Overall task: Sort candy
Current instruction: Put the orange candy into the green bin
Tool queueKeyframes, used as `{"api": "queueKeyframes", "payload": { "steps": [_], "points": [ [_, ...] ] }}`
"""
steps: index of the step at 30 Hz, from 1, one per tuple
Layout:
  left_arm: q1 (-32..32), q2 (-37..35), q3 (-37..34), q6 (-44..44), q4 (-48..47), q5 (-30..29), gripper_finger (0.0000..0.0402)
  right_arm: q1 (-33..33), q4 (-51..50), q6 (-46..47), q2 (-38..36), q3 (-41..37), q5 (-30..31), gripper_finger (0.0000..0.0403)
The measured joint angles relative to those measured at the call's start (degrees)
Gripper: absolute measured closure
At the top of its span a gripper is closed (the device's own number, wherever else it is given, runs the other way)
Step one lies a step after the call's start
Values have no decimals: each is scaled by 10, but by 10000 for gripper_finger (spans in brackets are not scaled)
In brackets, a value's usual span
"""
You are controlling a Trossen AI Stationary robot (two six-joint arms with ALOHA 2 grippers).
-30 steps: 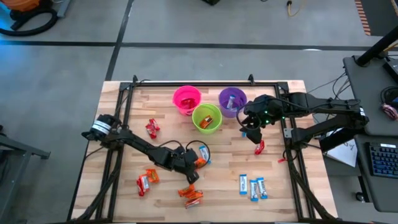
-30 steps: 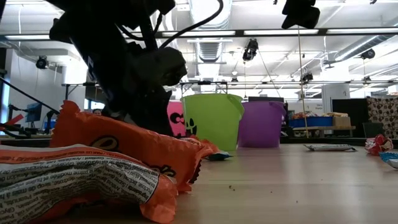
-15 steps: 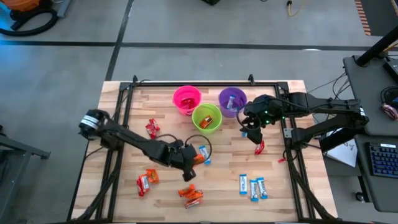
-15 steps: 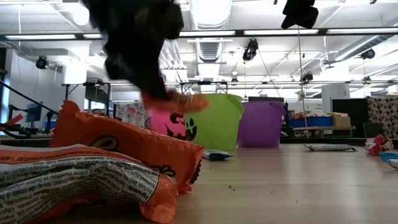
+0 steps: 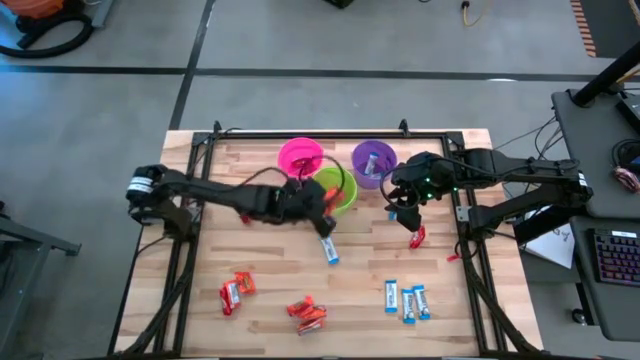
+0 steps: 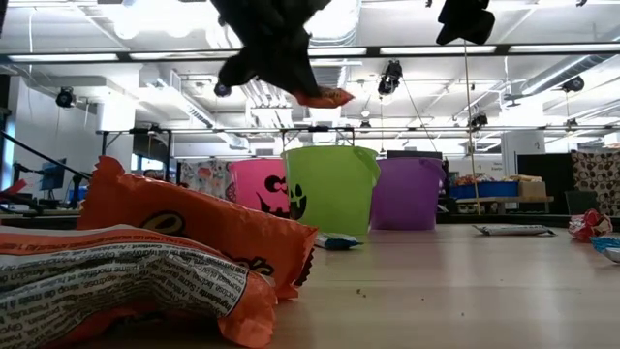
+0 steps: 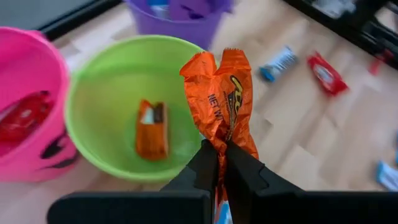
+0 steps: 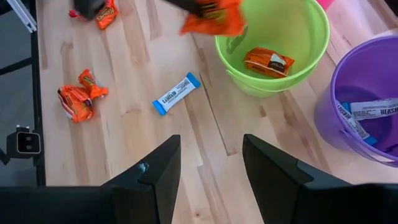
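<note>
Since a second ago the left gripper (image 7: 217, 163) has risen from the worktop's (image 5: 270, 270) middle to the green cup (image 5: 343, 188) near the far edge, clamped tight on an orange candy (image 7: 222, 99) held above the cup's rim. One orange candy (image 7: 151, 129) already lies inside that cup (red ones sit in the pink cup (image 5: 297, 156), blue-and-white ones in the purple cup (image 5: 372, 158)). A blue-and-white candy (image 5: 329, 249) lies mid-worktop; others are scattered along the near edge. Beside the purple cup toward the right edge, the right gripper (image 8: 210, 163) hangs with fingers apart, holding nothing.
</note>
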Motion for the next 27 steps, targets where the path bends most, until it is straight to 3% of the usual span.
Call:
{"api": "queueKeyframes", "payload": {
  "steps": [9,20,27],
  "points": [
    [43,3,22,-15,-45,10,400,0,-2,10,0,0,0,238],
    [70,18,17,-16,-35,5,399,0,0,8,0,0,0,238],
    [76,23,17,-16,-32,5,373,0,0,8,0,0,1,238]
  ]
}}
